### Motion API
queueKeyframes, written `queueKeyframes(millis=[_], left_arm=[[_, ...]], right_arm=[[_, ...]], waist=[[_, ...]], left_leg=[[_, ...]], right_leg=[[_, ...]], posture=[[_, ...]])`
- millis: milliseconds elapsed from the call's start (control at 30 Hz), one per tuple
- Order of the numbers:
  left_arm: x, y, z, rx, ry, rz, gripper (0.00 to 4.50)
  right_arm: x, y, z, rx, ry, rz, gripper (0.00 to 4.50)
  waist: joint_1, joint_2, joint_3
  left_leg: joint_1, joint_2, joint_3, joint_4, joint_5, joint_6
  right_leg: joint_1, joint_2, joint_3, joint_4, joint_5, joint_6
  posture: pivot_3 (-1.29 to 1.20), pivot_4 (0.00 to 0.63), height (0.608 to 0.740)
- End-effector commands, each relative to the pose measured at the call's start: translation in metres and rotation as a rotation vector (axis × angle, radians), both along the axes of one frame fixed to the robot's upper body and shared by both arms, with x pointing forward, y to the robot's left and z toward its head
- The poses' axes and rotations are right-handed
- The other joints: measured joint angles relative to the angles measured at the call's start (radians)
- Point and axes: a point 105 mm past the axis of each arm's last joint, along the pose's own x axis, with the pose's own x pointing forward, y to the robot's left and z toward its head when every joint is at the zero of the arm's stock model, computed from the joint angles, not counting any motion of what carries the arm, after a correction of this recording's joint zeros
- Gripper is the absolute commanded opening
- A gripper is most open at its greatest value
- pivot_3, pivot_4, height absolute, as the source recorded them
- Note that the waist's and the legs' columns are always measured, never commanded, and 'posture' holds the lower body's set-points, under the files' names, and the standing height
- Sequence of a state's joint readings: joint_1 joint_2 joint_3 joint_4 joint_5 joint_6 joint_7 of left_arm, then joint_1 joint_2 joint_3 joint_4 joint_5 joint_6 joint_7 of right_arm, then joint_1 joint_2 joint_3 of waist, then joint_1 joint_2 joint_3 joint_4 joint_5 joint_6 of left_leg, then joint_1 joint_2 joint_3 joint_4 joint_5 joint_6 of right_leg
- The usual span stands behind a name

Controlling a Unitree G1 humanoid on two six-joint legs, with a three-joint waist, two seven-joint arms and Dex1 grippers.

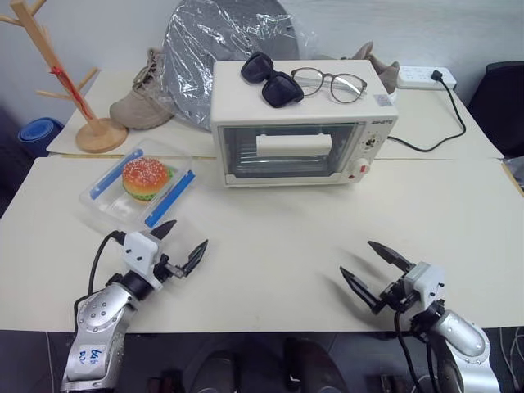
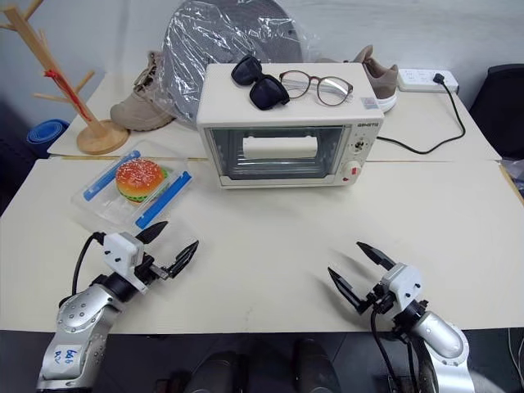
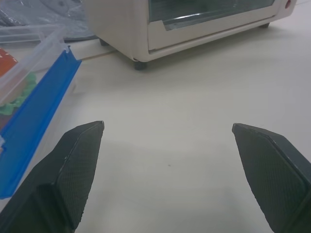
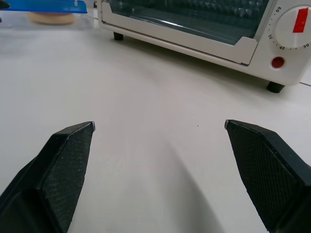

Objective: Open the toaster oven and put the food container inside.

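Spanning the scene, the pale table [image 1: 270, 246] carries everything. At its far middle stands the toaster oven [image 1: 299, 123], glass door shut, with black sunglasses [image 1: 272, 79] and clear spectacles [image 1: 329, 83] lying on its roof. Just beside the oven's left, nearer the robot, lies the food container [image 1: 139, 187], a toy hamburger inside between 2 blue strips. Close before the container hovers the left claw [image 1: 180, 243], spread wide and empty. Well apart, on the right, the right claw [image 1: 375, 266] also gapes wide, holding nothing.
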State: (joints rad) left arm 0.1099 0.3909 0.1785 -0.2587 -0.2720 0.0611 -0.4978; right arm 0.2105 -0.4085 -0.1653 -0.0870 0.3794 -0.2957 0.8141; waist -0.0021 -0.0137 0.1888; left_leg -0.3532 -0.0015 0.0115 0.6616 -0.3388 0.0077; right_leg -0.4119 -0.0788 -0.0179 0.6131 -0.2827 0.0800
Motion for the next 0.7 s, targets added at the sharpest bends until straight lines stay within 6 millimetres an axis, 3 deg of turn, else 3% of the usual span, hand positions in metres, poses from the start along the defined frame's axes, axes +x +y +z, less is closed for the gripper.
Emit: queueKeyframes(millis=[33, 133, 267, 500, 700], left_arm=[[-0.001, -0.003, 0.012, 0.012, -0.037, -0.048, 4.50], [-0.003, 0.001, 0.020, -0.004, 0.001, -0.093, 4.50], [-0.020, 0.008, 0.060, -0.206, 0.021, -0.256, 4.50], [-0.042, 0.005, 0.091, -0.152, 0.050, -0.456, 4.50], [-0.041, 0.007, 0.089, -0.184, 0.048, -0.435, 4.50]], right_arm=[[0.009, 0.007, 0.024, 0.072, -0.030, 0.049, 4.48], [0.026, 0.017, 0.053, 0.124, -0.036, 0.106, 4.48], [0.055, 0.024, 0.086, 0.152, -0.038, 0.145, 4.48], [0.098, 0.032, 0.113, 0.170, -0.065, 0.156, 4.48], [0.104, 0.052, 0.126, 0.196, -0.103, 0.267, 4.48]], waist=[[-0.002, 0.000, 0.000], [-0.008, 0.001, 0.001], [-0.009, 0.001, 0.001], [-0.004, 0.003, 0.002], [-0.005, 0.004, 0.003]], left_leg=[[0.000, 0.000, 0.000, 0.000, 0.000, 0.000], [0.000, 0.000, 0.000, 0.000, 0.000, 0.000], [-0.001, 0.001, -0.002, 0.000, 0.000, -0.002], [-0.001, 0.000, -0.003, 0.000, 0.001, -0.003], [-0.002, 0.001, -0.003, 0.000, 0.001, -0.004]], right_leg=[[0.000, 0.000, 0.000, 0.000, 0.000, 0.000], [-0.001, 0.000, 0.001, 0.001, 0.000, 0.000], [-0.002, 0.000, -0.001, 0.003, -0.002, -0.003], [-0.002, 0.000, -0.003, 0.003, -0.002, -0.004], [-0.003, 0.001, -0.003, 0.004, -0.002, -0.004]], posture=[[0.00, 0.150, 0.740], [0.00, 0.150, 0.740], [0.00, 0.150, 0.740], [0.00, 0.150, 0.740], [0.00, 0.150, 0.740]])
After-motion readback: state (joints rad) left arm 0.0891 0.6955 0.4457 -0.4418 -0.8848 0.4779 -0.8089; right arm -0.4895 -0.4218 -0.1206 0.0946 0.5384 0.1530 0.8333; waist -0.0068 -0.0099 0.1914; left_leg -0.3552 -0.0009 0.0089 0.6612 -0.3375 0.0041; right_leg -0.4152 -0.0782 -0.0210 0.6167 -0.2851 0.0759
